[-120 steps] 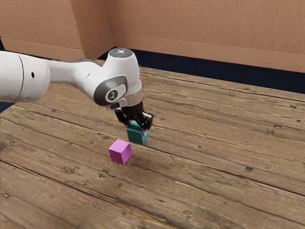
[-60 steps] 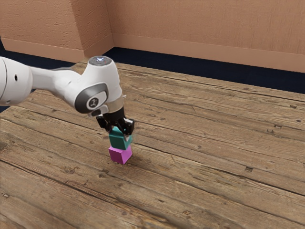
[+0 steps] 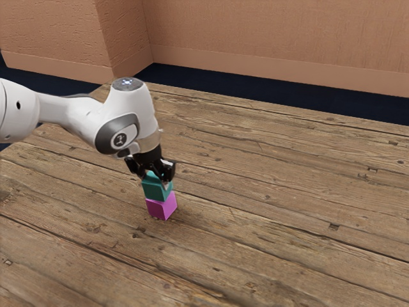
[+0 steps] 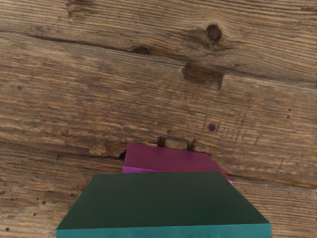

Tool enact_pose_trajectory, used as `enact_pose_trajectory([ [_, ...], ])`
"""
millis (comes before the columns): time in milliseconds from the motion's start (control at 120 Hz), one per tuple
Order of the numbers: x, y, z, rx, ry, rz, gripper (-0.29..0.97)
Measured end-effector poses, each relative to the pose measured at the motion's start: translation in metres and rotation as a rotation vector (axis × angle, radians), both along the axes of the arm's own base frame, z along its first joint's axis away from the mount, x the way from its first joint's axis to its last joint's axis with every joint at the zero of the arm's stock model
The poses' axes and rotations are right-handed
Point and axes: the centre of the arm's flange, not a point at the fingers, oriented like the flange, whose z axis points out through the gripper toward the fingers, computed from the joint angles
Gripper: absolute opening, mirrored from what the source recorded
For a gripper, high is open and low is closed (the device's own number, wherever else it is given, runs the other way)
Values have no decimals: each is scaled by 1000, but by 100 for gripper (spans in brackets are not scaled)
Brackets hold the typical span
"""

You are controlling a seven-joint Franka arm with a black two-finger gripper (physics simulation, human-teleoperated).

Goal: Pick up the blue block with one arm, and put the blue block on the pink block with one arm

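Observation:
The blue block (image 3: 156,187), teal in colour, is held just above the pink block (image 3: 160,208) on the wooden table (image 3: 287,192). My black gripper (image 3: 153,175) comes down from above and is shut on the blue block, one finger on each side of its upper part. In the wrist view the blue block (image 4: 163,208) lies just under my hand, with a strip of the pink block (image 4: 168,159) showing beyond its far edge.
Bare plank tabletop surrounds the two blocks on all sides. The table's far edge (image 3: 275,105) runs along a dark floor strip below the brown wall at the back.
My gripper carried the blue block toward the exterior view's left and lowered it. A second ago the block hung beside the pink block; now it hangs just above it.

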Motion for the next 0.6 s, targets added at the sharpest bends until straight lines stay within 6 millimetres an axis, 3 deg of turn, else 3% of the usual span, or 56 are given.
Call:
enact_pose_trajectory([
  [267, -1, 3, -3, -1, -4, -5, 33],
  [425, -1, 9, -3, 5, -7, 5, 50],
  [600, -1, 10, 1, 5, -11, 20, 60],
])
